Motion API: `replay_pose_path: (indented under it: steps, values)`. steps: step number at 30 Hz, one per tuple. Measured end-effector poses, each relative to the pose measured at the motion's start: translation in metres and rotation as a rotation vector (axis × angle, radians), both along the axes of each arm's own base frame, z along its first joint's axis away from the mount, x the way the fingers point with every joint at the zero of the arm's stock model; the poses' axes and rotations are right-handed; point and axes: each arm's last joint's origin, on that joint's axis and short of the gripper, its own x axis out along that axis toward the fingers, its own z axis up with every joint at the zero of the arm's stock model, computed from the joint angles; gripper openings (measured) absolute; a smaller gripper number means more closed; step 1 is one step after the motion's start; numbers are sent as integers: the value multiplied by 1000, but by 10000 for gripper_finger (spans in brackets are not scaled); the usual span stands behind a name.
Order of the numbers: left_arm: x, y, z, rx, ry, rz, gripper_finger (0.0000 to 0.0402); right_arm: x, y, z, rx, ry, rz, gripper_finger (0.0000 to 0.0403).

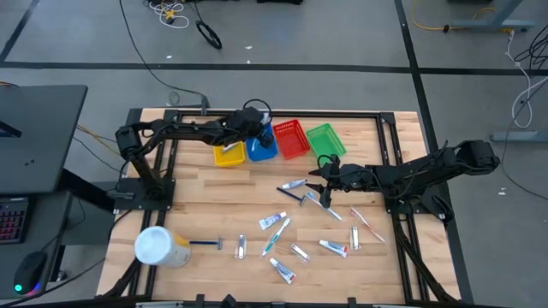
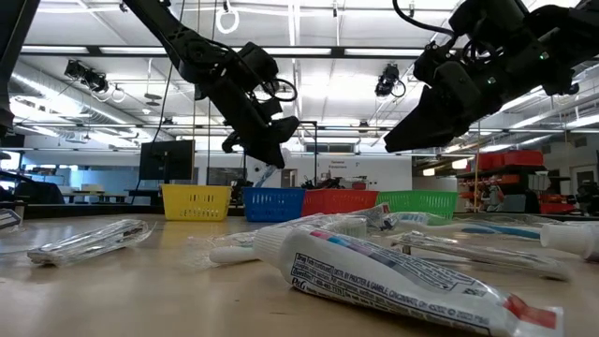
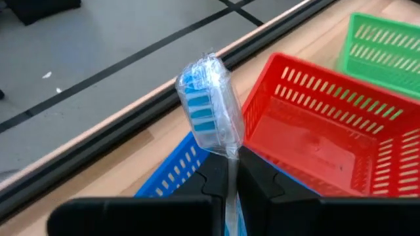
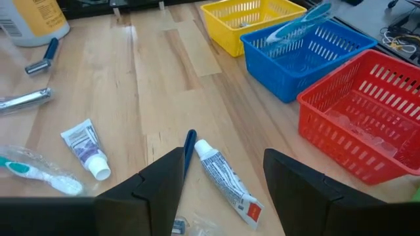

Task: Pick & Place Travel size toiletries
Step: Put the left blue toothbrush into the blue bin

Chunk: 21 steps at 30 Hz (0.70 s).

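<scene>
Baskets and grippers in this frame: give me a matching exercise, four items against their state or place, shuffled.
Items:
1. left gripper
2. right gripper
3. yellow basket
4. green basket

States:
A. open, above a white tube
B. far-right end of the basket row
C. shut on a wrapped toothbrush over the blue basket
D. far-left end of the basket row

Pairs: 1-C, 2-A, 3-D, 4-B

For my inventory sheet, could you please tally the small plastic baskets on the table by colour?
Yellow basket: 1
Blue basket: 1
Red basket: 1
Green basket: 1
Total: 4
</scene>
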Motion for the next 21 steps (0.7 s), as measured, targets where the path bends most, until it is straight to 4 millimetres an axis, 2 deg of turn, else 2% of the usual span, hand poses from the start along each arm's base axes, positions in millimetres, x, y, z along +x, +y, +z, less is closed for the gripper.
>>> replay_pose_path:
  steps: [8, 18, 21]
  values:
    - [-5, -6, -12, -41, -5, 9, 24, 0, 0, 0, 0, 0, 0, 220]
    - [-5, -4, -12, -26, -9, 7, 27, 0, 0, 0, -4, 0, -2, 220]
    - [-2, -1, -21, -39, -13, -5, 26, 0, 0, 0, -4, 1, -1, 220]
